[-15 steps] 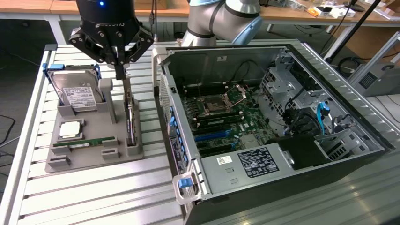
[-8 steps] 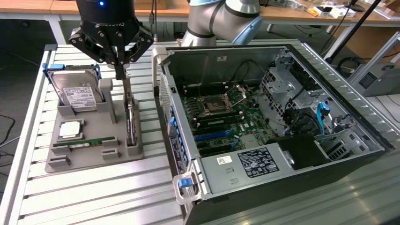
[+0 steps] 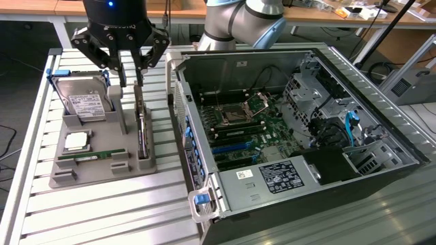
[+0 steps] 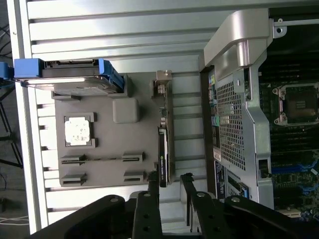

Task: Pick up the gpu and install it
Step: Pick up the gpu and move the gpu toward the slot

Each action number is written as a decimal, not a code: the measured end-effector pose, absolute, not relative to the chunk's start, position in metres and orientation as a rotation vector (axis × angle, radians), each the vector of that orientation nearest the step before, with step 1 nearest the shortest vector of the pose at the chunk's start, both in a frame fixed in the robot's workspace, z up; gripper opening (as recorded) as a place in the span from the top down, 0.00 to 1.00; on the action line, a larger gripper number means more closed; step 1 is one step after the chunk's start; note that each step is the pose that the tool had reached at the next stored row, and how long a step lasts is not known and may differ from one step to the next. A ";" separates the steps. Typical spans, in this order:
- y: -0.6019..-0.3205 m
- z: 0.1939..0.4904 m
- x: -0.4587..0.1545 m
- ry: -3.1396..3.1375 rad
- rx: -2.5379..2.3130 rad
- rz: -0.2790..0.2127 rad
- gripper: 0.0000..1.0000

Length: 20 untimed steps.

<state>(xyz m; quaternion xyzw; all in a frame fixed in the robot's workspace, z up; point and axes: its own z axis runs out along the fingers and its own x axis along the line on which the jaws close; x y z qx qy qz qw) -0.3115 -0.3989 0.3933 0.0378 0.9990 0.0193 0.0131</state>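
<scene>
Wrist view: the gripper [image 4: 169,176] stands partly open, its fingers straddling one end of the gpu [image 4: 163,147].

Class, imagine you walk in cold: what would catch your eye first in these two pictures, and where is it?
The open computer case on the exterior view's right, its motherboard bare. Then the black gripper, fingers apart, poised over the gpu, which stands on edge in a grey holder on the exterior view's left, beside a blue-framed hard drive.
</scene>
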 end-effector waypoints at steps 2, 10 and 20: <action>-0.399 0.393 -0.312 3.112 0.118 0.060 0.64; -0.399 0.393 -0.312 3.112 0.118 0.060 0.52; -0.399 0.391 -0.312 3.112 0.118 0.060 0.52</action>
